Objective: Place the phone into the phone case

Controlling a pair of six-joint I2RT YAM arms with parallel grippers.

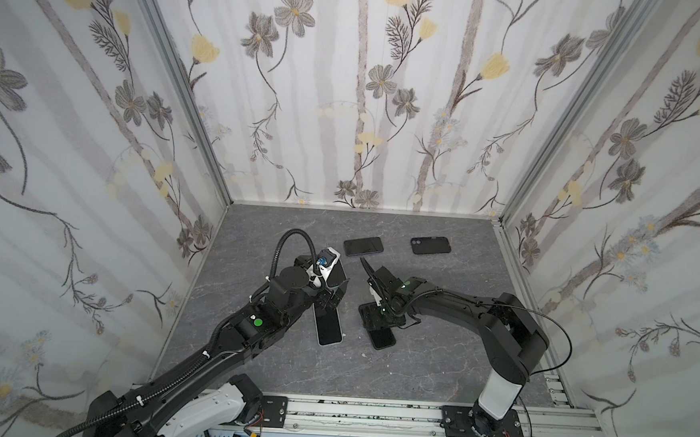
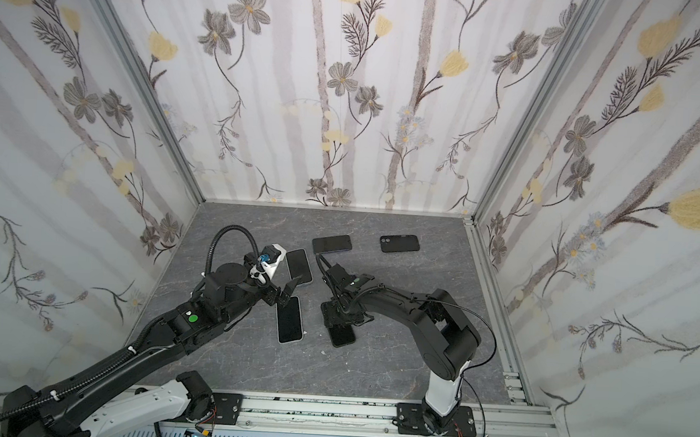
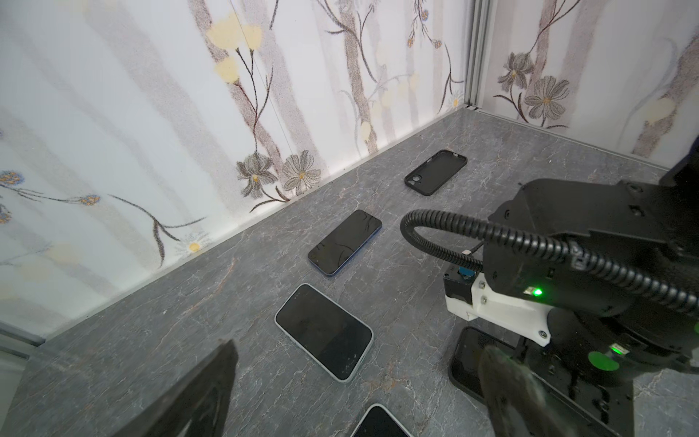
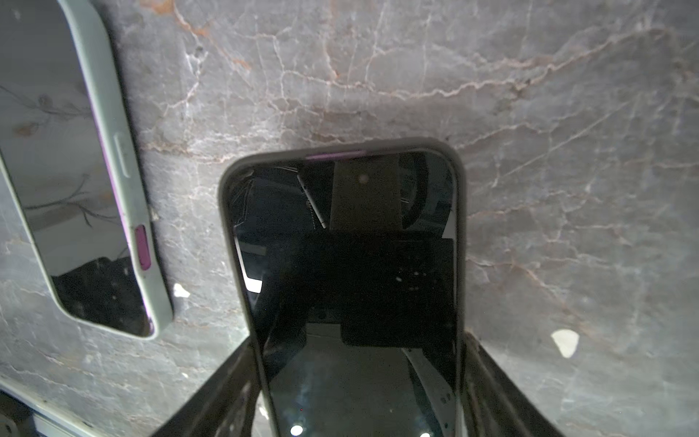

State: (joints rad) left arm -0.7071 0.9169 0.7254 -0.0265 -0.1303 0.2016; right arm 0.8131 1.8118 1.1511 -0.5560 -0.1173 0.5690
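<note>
Right gripper (image 4: 359,336) is being held low over the near-centre of the grey marble-look table (image 4: 567,189). Its fingers (image 4: 212,397) are being pressed against both long edges of the purple phone (image 4: 351,287), which is lying screen-up in the dark grey case (image 4: 397,143). The grip is being read as clamped on that cased phone. A purple sliver is showing at the case's end lip, so seating there is being judged incomplete.

Left gripper (image 2: 287,292) is being held wide open and empty, just left, over the far end of the near pale-cased phone (image 2: 290,320).

Handling, as judged:
- The phone is being taken as rigid and dense, with slick, scratch-prone glass.
- The case is being taken as thin, flexible and grippy at the rim.
- Hold is best being taken across the long edges at mid-length, clear of the side buttons.
- Pressing is being advised at the corners, not the screen centre.

Containers:
- An empty black case (image 3: 435,172) is lying open side up at far right.
- A bare blue-edged phone (image 3: 344,242) is lying left of it, apart.
- The far pale-cased phone (image 3: 323,333) is filling its own case.
</note>
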